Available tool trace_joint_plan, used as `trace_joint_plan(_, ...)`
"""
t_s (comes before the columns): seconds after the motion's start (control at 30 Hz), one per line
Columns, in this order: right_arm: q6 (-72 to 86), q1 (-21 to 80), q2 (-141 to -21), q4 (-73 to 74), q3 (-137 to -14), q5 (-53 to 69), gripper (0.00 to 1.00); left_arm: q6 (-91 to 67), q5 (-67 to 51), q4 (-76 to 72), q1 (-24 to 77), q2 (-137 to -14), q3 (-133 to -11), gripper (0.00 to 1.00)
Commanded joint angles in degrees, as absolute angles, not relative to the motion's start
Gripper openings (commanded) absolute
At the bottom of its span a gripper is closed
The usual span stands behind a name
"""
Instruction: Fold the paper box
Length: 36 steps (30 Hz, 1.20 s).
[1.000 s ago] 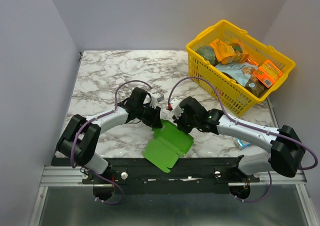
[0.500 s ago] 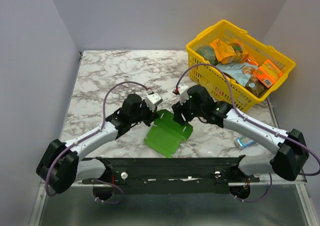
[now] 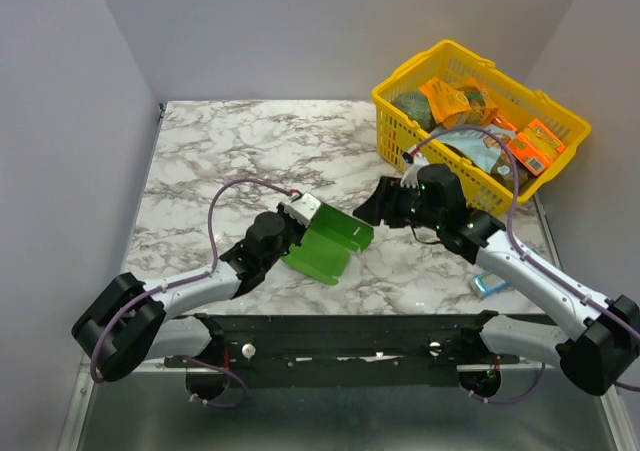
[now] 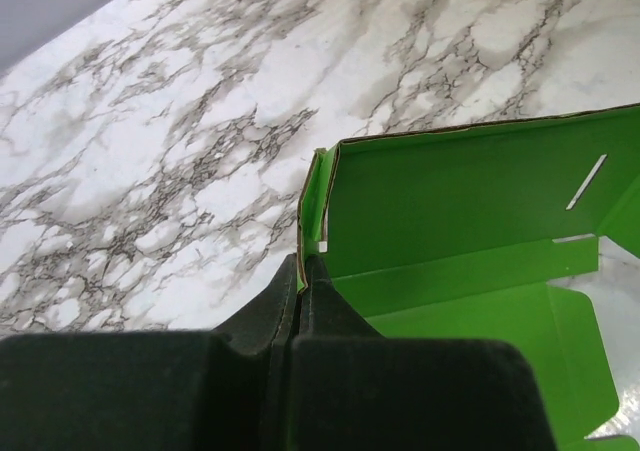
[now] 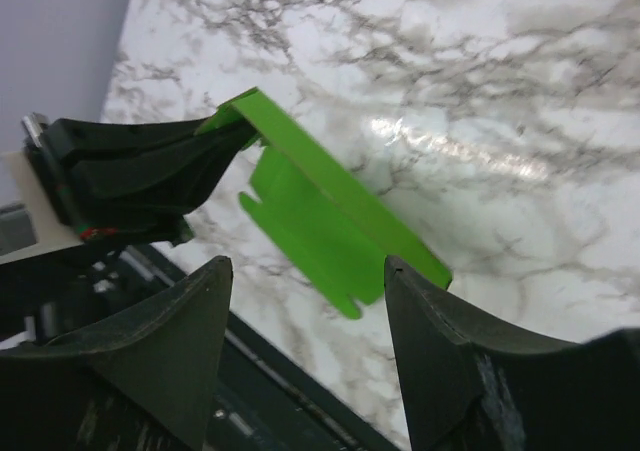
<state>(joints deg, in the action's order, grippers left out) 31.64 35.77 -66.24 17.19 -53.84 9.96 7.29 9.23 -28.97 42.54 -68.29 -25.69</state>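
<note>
While my left gripper (image 4: 305, 271) pinches a raised wall of the paper box (image 3: 325, 243) and my right gripper (image 5: 305, 281) hangs wide and empty, most flaps lie flat, not yet folded.

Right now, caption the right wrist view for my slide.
Open right gripper faces the paper box, its edge pinched by the shut left gripper.

Right end effector (image 5: 305, 271) gapes wide, gripping nothing, clear of the paper box (image 5: 320, 211); left end effector (image 5: 222, 133) pinches the box's raised corner, marble tabletop (image 5: 520, 91) beneath the box.
</note>
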Motion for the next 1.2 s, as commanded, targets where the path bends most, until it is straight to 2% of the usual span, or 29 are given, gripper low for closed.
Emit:
trace_joint_plan(0.0, 56.3, 35.9, -62.8, 3.2, -43.5, 13.9, 0.7, 8.2, 19.0, -41.0, 45.3, -70.0, -23.3, 0.0)
trace_joint_plan(0.3, 76.4, 35.9, -67.3, -21.2, -31.8, 14.2, 0.69, 4.5, 25.0, -44.4, 48.8, -70.0, -20.9, 0.0)
trace_joint_plan(0.5, 79.3, 35.9, -70.7, -27.6, -31.9, 11.0, 0.68, 3.1, 27.5, -45.0, 51.0, -70.1, -20.3, 0.0)
trace_joint_plan(0.8, 84.4, 35.9, -74.3, -26.8, -31.8, 7.5, 0.66, 1.2, 29.9, -45.5, 52.5, -70.0, -19.9, 0.0)
trace_joint_plan(1.0, 85.9, 35.9, -76.6, -29.5, -31.6, 6.2, 0.6, 0.6, 31.3, -46.0, 54.0, -70.2, -19.4, 0.0)
trace_joint_plan(1.03, 85.7, 35.9, -76.6, -29.5, -31.6, 5.2, 0.54, 0.6, 31.4, -46.0, 54.1, -70.3, -19.4, 0.0)
trace_joint_plan(1.17, 84.4, 35.9, -76.8, -28.4, -32.4, 4.1, 0.41, 0.4, 31.7, -46.1, 54.3, -70.5, -19.3, 0.0)
